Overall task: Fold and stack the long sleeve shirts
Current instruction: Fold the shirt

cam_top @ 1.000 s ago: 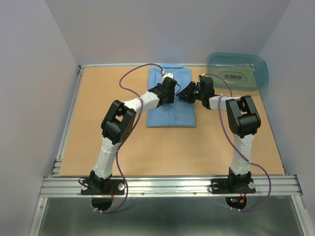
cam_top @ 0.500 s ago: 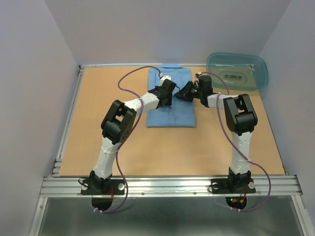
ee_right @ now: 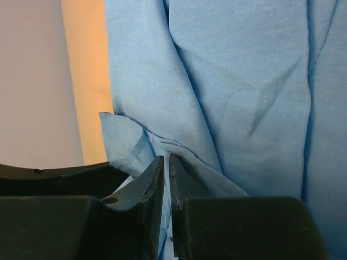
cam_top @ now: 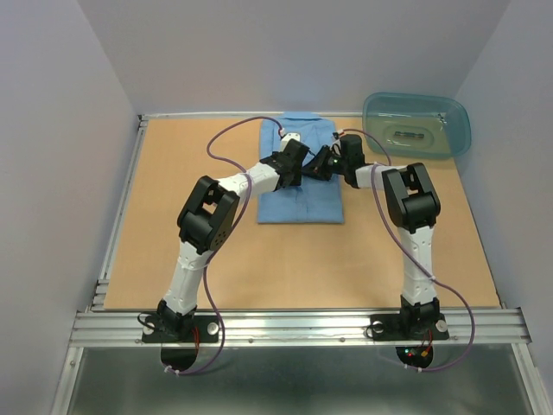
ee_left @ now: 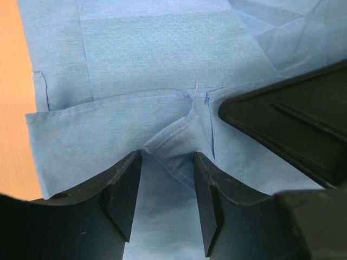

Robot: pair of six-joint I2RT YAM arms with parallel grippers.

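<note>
The right arm has swung left, bringing the right pincer [cam_top: 321, 162] over the middle of the folded light blue shirt [cam_top: 302, 203], its fingers drawn almost together on a hem fold. The left pincer [ee_left: 167, 157] stands half open, astride a raised crease with nothing gripped. The shirt lies flat at the far middle of the worktop [cam_top: 173, 190], with the teal tub [cam_top: 458, 130] to its right.

One shirt [cam_top: 298, 194], one tub [cam_top: 459, 130]
</note>
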